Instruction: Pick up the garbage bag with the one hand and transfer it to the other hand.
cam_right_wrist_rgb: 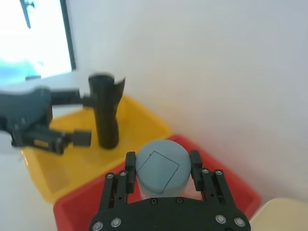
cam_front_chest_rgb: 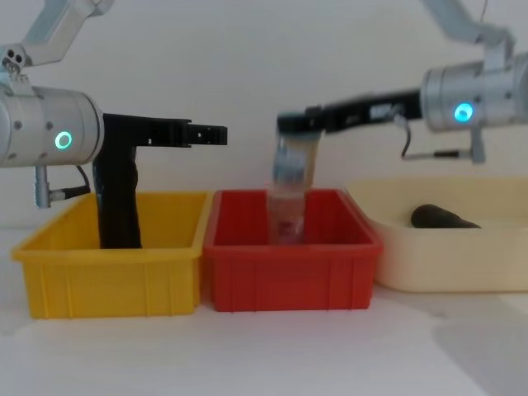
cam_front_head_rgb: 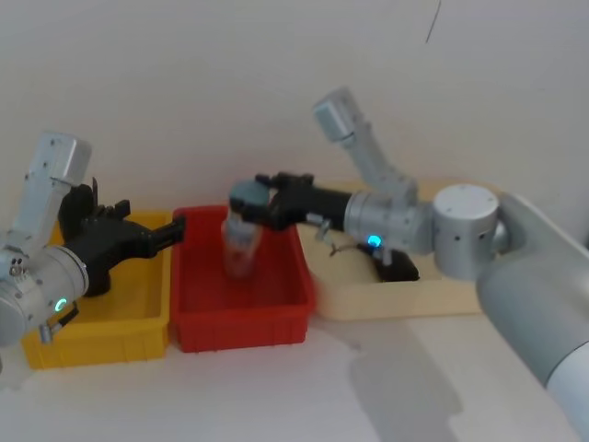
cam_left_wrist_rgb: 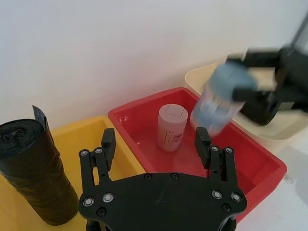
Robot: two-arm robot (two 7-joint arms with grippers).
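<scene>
The black cylindrical plastic garbage bag roll (cam_front_chest_rgb: 118, 198) stands upright in the yellow bin (cam_front_chest_rgb: 107, 264) at frame left, beside the spread-fingered left tool (cam_left_wrist_rgb: 155, 139), while the right tool (cam_right_wrist_rgb: 162, 166) clamps a grey-capped clear bottle (cam_front_chest_rgb: 289, 194) over the red bin (cam_front_chest_rgb: 289, 268) at centre.

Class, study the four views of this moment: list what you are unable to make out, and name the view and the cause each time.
- Bottle held by the right hand: blurred in the head view, contents unreadable.
- Black roll: in the chest view its base is hidden behind the yellow bin's wall.
- Dark object in the cream tray: tray rim hides part; type unclear.
- Pink cylinder: label too small, left wrist view.
</scene>
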